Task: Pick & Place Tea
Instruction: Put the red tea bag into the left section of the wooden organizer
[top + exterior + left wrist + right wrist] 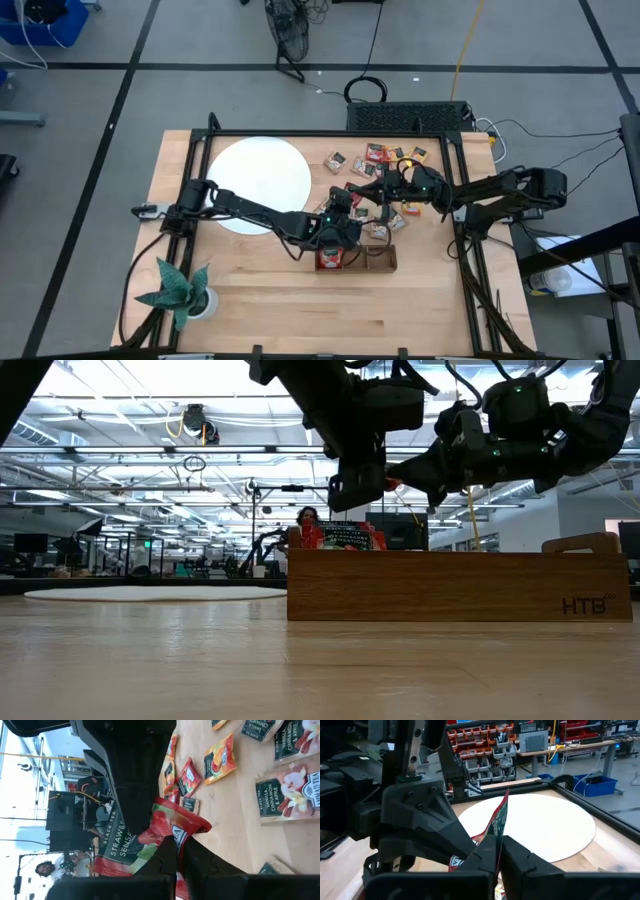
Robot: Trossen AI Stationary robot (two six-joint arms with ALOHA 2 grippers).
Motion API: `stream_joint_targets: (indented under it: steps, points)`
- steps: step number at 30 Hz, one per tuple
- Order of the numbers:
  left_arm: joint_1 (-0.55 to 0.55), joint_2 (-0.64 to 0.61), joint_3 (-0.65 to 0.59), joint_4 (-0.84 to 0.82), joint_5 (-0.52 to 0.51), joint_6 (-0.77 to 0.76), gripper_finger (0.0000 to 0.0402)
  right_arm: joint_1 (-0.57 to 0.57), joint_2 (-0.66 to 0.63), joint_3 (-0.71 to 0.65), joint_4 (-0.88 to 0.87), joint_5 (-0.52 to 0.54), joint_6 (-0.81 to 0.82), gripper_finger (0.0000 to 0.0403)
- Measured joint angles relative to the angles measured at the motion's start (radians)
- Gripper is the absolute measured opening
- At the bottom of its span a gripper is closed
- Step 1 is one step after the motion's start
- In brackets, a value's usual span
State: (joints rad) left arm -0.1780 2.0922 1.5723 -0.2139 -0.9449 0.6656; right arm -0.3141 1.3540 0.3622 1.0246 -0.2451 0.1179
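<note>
risk: both hands (335, 232) (385, 195) clenched on the same sachet near the tray (385, 262); crowded arms could collide.

Grey floor (200, 100), blue bin (594, 784), bright ceiling lights (150, 380)

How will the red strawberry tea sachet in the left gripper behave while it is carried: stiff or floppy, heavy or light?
The red strawberry tea sachet, pinched by the left gripper, looks crumpled and bent, so it is probably floppy foil. It seems thin and flat, so likely very light. The same sachet, also held in the right gripper, stands edge-up, suggesting slight stiffness.
</note>
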Motion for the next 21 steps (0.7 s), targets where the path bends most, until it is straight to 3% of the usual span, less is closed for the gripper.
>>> stream_joint_targets:
  steps: [5, 11, 15, 21]
  points:
    - [-0.001, -0.006, 0.0, 0.0, 0.045, -0.197, 0.0034, 0.0, -0.005, 0.0, -0.011, -0.001, -0.038, 0.0001]
    - [0.014, -0.164, -0.036, -0.062, 0.392, -0.462, 0.0086, 0.0, -0.044, 0.002, 0.008, 0.009, -0.064, 0.0]
    - [0.021, -0.279, -0.183, 0.024, 0.424, -0.499, 0.0081, 0.028, -0.078, -0.001, 0.001, -0.003, -0.07, 0.0]
    - [0.048, -0.494, -0.512, 0.399, 0.426, -0.522, 0.0059, 0.212, -0.092, 0.01, -0.036, 0.022, -0.071, 0.0]
